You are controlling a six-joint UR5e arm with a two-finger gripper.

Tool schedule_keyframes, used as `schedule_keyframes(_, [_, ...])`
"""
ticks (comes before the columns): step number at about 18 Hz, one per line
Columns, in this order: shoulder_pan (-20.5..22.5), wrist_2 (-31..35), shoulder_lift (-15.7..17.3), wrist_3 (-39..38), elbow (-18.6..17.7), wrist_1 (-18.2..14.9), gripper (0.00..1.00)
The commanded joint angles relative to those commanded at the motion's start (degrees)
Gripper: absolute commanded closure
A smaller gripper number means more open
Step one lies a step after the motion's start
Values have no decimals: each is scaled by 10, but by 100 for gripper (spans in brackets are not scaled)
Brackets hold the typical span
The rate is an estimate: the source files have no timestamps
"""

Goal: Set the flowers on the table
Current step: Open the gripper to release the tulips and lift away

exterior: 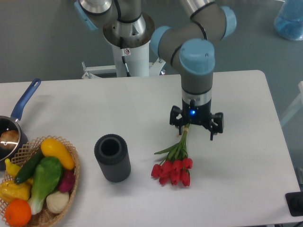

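The flowers (173,171), a bunch of red tulip buds with thin green stems, lie on the white table (246,156) right of its middle. The buds point toward the front edge and the stems run up and back toward my gripper (196,128). The gripper points down at a slight tilt over the stem ends, with its fingers spread wide to left and right. The stem tips reach just under its left side. The fingers look open and do not seem to clamp the stems.
A dark cylinder (112,157) stands upright left of the flowers. A wicker basket (72,152) of vegetables and fruit sits at the front left corner. A blue-handled pan (22,105) lies at the left edge. The arm's base (128,45) stands behind the table.
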Motion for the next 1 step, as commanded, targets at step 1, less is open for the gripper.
schedule_keyframes(1, [1, 1, 2, 1, 0, -1, 0])
